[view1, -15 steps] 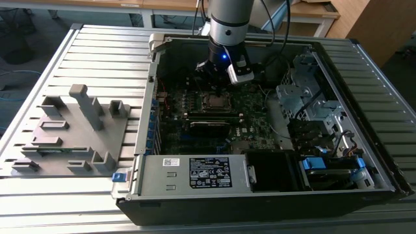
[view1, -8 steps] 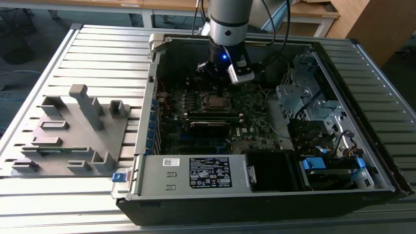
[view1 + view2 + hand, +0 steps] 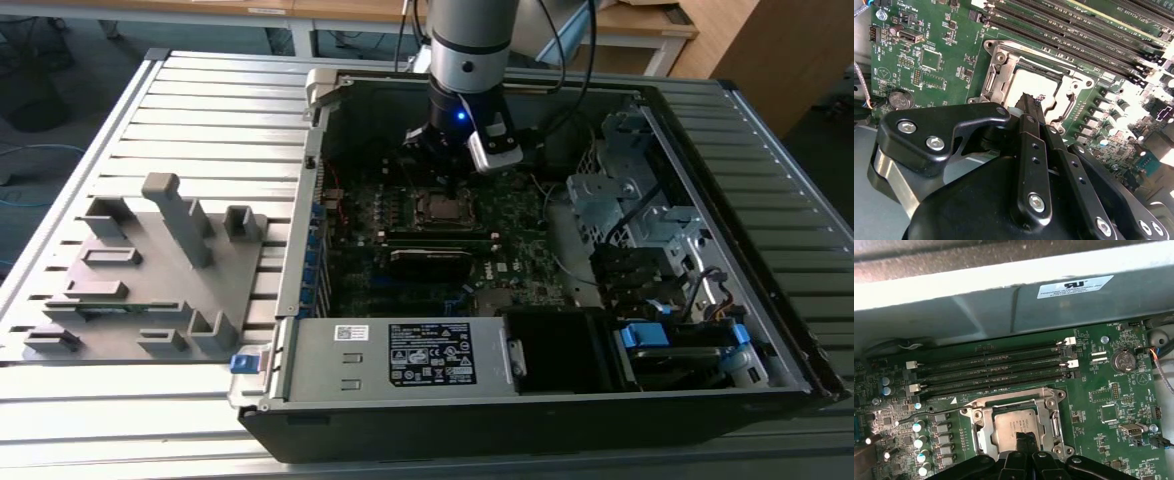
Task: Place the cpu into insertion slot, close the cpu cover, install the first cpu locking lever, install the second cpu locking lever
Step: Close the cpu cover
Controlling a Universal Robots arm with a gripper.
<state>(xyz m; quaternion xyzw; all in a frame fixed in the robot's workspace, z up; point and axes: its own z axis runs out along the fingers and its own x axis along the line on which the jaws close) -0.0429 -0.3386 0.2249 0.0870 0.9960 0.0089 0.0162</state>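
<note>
At the exterior view's left, a grey plastic block (image 3: 147,270) with upright pegs sits on a ribbed metal counter (image 3: 200,110). Beside it lies an open black computer case (image 3: 534,435) with a green circuit board (image 3: 400,215) inside. The arm's black pincer (image 3: 1022,436) reaches into the case, its two slim fingers pressed together. The chip (image 3: 1009,420), flat, square and dull grey-brown, lies in its socket on the board. The thin silvery cover frame (image 3: 1055,421) lies flat around it. The pincer's tip is right over the chip's edge; I cannot tell whether it touches. Grey metal drive cages (image 3: 614,200) stand at the exterior view's right.
</note>
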